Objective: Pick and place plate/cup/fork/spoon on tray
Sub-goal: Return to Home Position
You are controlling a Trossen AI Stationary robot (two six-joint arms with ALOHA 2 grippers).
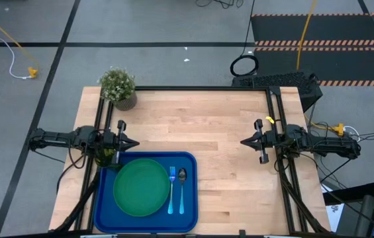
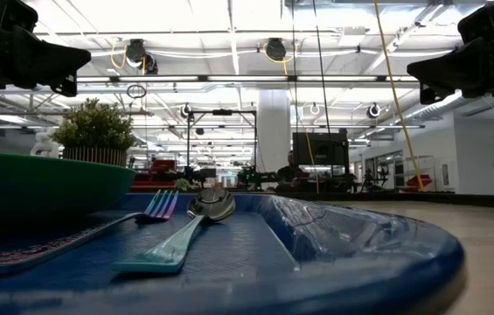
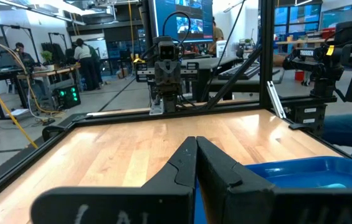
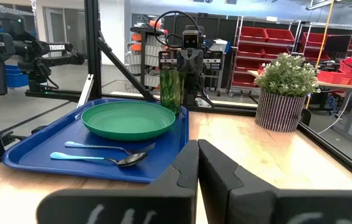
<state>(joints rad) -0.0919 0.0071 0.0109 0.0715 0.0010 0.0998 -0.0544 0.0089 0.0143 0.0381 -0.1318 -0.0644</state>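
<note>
Both arms stretch level above the surface, facing inward; left end effector and right end effector pinched together, holding nothing.

Grey floor, red bins, perhaps ceiling strip lights.

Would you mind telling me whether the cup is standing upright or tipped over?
Upright: the cup stands vertically at the tray's far corner, behind the plate.

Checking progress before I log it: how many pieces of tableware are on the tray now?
4. The plate lies left of centre on the tray; the fork and spoon lie side by side to its right; the cup stands at the tray's far left corner.
</note>
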